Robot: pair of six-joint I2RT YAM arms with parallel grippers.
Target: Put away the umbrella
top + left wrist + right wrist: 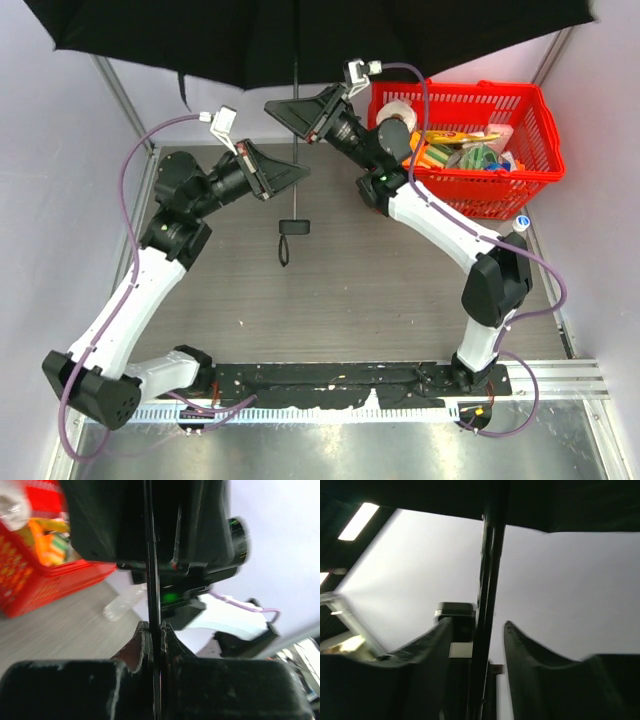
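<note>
Red basket (470, 195) sitting at the counter's (380, 290) right rear, holding a tape roll (398, 112) and bright packets (labels unreadable). Umbrella (300, 30) standing open, black canopy spreading over the rear. Its thin shaft (295, 110) is running down to the handle (294, 227), wrist loop (284, 250) hanging below. Left hand (151, 627) clamping the shaft. Right hand (477, 622) straddling the shaft higher up, fingers parted, gap showing on one side.

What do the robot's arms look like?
The left arm and right arm have smooth white shells and chunky black joints. Each ends in a black wedge-shaped gripper, the left pincer and the right pincer. A thin purple cable runs along each arm up to a small white camera at the wrist. A tiny green light glows on the right arm.
</note>
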